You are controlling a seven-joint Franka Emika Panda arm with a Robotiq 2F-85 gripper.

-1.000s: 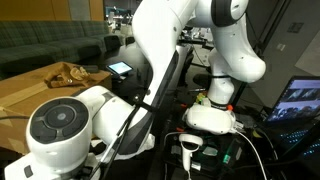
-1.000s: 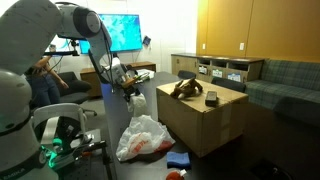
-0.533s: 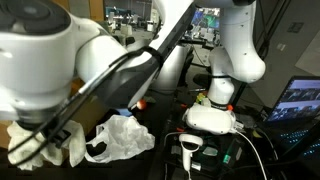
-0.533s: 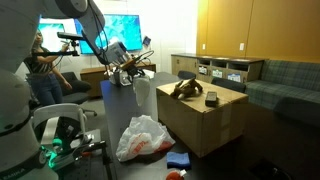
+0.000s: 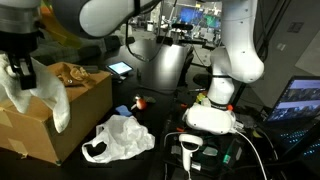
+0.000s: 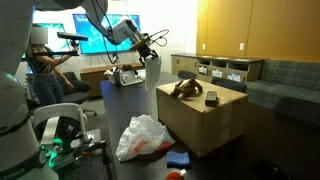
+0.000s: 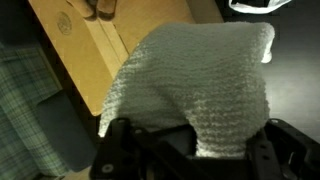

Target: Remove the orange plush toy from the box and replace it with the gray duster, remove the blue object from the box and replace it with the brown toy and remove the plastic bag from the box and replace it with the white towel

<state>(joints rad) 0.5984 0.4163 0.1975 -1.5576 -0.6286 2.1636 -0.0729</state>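
My gripper [image 6: 150,50] is shut on the white towel [image 6: 152,73], which hangs from it in the air just beside the cardboard box [image 6: 210,122]. In an exterior view the gripper [image 5: 20,68] holds the towel [image 5: 45,100] over the box's near edge [image 5: 70,115]. The wrist view shows the knitted towel [image 7: 200,85] between the fingers [image 7: 190,152], with the box [image 7: 85,45] below. The brown toy [image 6: 185,87] lies on the box, also seen in an exterior view [image 5: 70,72]. The plastic bag [image 6: 145,137] lies on the table beside the box. A dark rectangular object [image 6: 211,98] sits by the toy.
A blue object [image 6: 180,160] lies on the table near the bag; another exterior view shows blue [image 5: 122,110] and orange [image 5: 140,102] things there. The robot base [image 5: 215,115], cables, a couch [image 6: 285,85] and a person [image 6: 42,70] surround the box.
The arm has swung up and toward the box, carrying the towel from low beside the bag to above the box's edge. Bag and toy have not moved.
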